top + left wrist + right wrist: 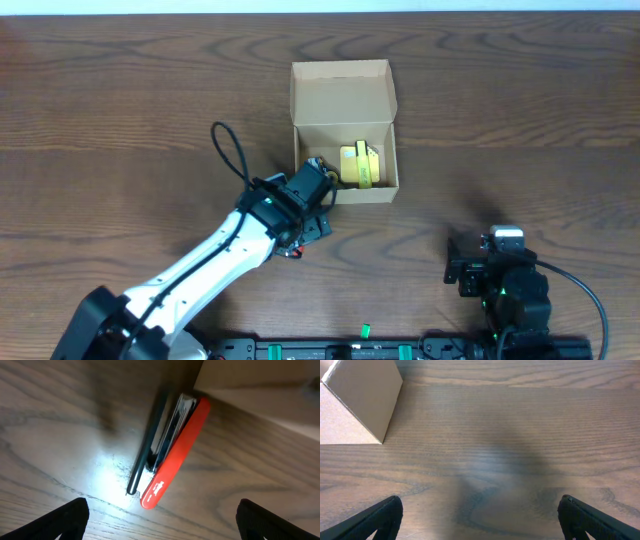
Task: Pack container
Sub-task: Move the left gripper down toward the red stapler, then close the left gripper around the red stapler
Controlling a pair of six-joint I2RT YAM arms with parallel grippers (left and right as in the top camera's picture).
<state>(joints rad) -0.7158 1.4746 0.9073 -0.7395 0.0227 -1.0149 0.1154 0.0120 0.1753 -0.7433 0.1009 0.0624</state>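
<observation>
Black fingertips [70, 517] of the left gripper [161, 516] framed the bottom corners of the left wrist view, spread wide apart with nothing between them but bare wood. Just beyond them a red-topped, stapler-like tool with a silver metal middle and a black base [172, 450] lay on its side on the dark brown wooden table [120, 120]. Its far end reached the tan wall of the container, though whether the two actually touched could not be told.

From overhead, the plain tan-brown rectangular cardboard container [343, 92] sat around the middle of the table, its hinged flap lid folded back on the far side and its top open. A yellow block-shaped item with a bright yellow-green strip across it rested inside, toward the near right of the compartment. The white left arm [210, 255] stretched from the near left edge up to the container's near left corner, hovering over the tool and hiding most of it.

Well apart at the near right, the right gripper [480, 512] also stood fully spread and held nothing, with a corner of the container showing at its far left.
</observation>
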